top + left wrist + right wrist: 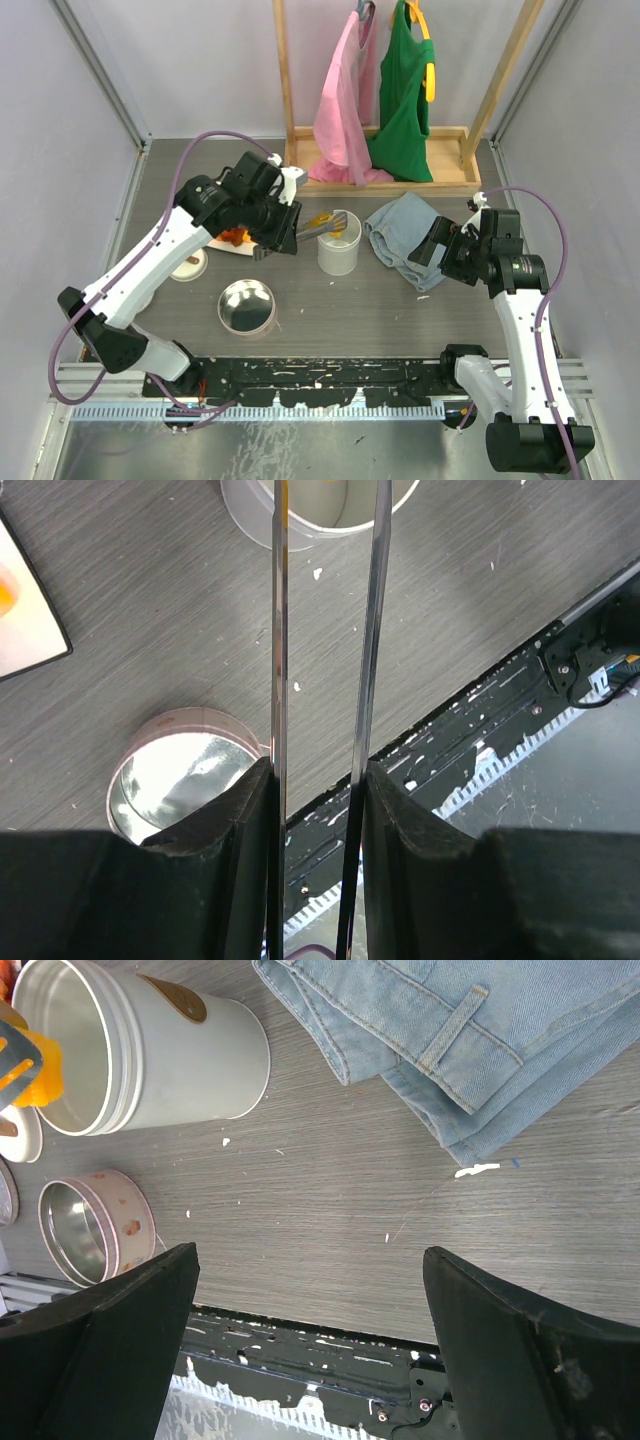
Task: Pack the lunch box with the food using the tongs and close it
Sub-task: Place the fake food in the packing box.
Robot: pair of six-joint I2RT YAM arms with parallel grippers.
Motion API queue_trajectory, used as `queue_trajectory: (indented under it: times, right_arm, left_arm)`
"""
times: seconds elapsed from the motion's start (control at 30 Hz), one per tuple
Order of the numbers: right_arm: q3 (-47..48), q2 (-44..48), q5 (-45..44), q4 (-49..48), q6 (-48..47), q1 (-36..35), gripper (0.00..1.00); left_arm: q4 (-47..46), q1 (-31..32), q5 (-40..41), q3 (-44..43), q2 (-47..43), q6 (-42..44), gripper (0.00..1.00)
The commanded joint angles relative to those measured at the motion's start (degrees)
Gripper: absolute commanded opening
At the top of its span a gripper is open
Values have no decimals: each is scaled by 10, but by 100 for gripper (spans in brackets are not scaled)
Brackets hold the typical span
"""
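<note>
My left gripper (290, 232) is shut on the grey metal tongs (279, 630), whose two arms run between its black fingers (245, 825). The tongs' tips pinch an orange piece of food (38, 1068) over the open mouth of the white cylindrical lunch box (338, 252). More orange and dark food (236, 237) lies on the white plate (25, 620), mostly hidden under the left arm. The round metal tin (246, 305) lies open side up in front of the box. My right gripper (310, 1253) hangs open and empty over bare table, right of the box.
Folded blue jeans (405, 240) lie between the lunch box and the right arm. The lunch box's white lid (188, 264) with its brown latch sits left of the tin. A wooden rack with pink and green garments (375, 95) stands at the back. The black base rail (330, 375) runs along the near edge.
</note>
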State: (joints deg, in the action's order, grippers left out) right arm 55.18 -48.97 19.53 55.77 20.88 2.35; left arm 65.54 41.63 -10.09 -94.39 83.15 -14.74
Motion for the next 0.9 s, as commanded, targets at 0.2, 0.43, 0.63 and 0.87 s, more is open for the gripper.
queue_trajectory:
  times: [0.2,0.43,0.63,0.87]
  right_arm:
    - [6,8,-1,-23,-8,-5,99]
    - [6,9,-2,-24,-8,-5,99]
    - [5,8,-2,-26,-9,-6,99]
    - [2,12,-5,-26,-9,-7,99]
  left_arm:
    - [-43,13,24,-26,13,-7,29]
    - [-44,25,32,-32,29,-8,32]
    - [-46,28,27,-36,34,-7,35]
    - [-51,29,24,-30,29,-3,37]
